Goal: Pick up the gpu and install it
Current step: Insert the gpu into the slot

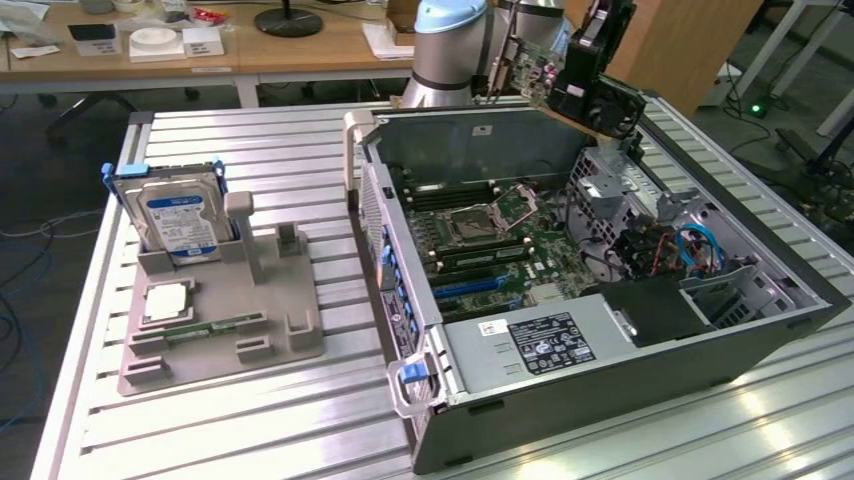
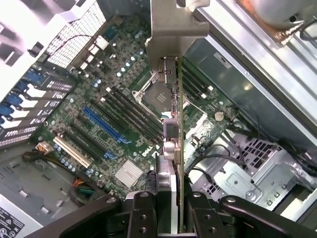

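The gripper [image 2: 177,204], clamped on the gpu [image 1: 601,95], hangs at one o'clock of the motherboard [image 1: 501,245]; good seating likely needs the card upright, edge aligned with the blue slot [image 1: 467,285].

gpu [image 1: 601,100] above computer case [image 1: 601,400]

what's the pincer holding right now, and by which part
The gpu, clamped in the pincer around its middle, over the open computer case.
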Available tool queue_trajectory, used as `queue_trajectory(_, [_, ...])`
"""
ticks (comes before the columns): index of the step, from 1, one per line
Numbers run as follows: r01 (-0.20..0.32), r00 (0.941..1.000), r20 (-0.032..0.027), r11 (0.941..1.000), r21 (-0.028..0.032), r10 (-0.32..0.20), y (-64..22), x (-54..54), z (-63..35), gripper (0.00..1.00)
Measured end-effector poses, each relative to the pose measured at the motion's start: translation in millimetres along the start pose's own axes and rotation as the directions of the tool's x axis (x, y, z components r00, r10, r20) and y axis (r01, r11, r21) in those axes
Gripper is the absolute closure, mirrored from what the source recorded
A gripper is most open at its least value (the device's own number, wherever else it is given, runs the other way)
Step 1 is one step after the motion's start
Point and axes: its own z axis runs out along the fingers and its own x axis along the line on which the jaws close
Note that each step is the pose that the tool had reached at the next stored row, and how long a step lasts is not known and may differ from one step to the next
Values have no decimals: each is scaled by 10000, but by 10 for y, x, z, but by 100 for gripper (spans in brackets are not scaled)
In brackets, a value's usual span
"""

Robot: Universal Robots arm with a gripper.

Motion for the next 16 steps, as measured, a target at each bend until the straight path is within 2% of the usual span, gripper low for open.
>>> queue_trajectory(8, [771, 9970, 2, 9970, -32, -771, 0, 0, 2, 72])
queue_trajectory(16, [1638, 9865, 7, 9865, -67, -1638, 0, 0, 4, 72])
